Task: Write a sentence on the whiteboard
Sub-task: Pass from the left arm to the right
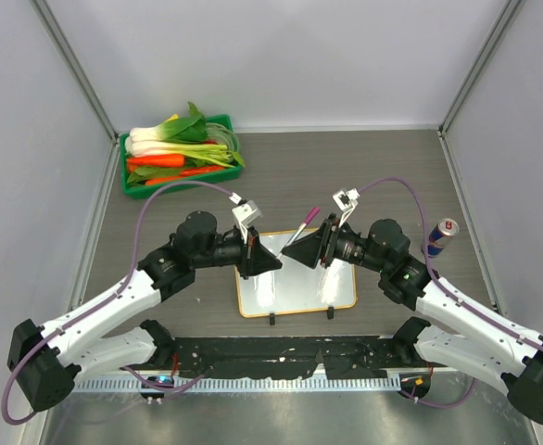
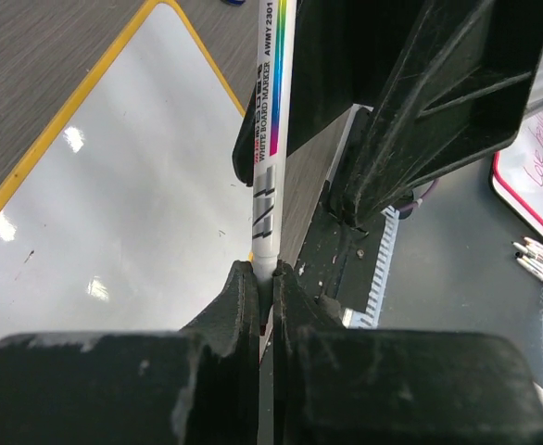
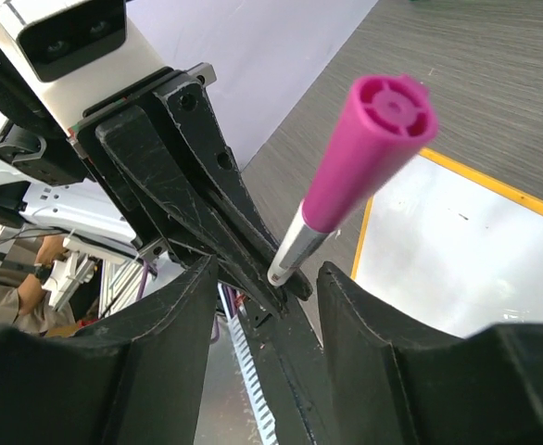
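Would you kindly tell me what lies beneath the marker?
The whiteboard, its visible surface bare of writing. The left end effector, clamped on the marker, and the open right end effector hide part of the whiteboard's far side.

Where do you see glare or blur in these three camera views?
Top external: pale glare streaks on the whiteboard. Left wrist: bright spots on the board, print on the marker sharp, the left gripper soft up close. Right wrist: the right gripper blurred in front, the marker's pink cap crisp.

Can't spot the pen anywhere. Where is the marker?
Top view, centre: the marker is over the whiteboard's far edge, pinched by the left gripper and flanked by the open right gripper.
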`<move>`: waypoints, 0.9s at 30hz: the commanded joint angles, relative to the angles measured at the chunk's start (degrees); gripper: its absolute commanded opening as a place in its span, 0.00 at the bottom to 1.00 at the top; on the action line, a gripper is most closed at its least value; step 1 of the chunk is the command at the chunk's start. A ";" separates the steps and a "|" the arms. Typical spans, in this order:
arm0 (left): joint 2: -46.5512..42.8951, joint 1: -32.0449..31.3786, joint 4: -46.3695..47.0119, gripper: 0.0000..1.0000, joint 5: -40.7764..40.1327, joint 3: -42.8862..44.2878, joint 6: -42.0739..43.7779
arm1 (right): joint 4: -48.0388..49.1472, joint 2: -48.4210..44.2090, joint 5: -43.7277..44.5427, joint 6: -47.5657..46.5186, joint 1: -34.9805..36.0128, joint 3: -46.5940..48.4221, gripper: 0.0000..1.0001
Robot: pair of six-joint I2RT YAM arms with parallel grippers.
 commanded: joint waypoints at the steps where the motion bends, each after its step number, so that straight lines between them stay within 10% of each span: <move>1: -2.52 0.08 0.49 0.00 1.53 1.79 0.14 | 3.78 0.10 -2.64 -0.74 0.24 1.48 0.52; 27: -2.88 -0.45 1.29 0.00 5.22 0.48 -1.01 | 5.71 1.50 -4.84 1.29 0.32 1.22 0.29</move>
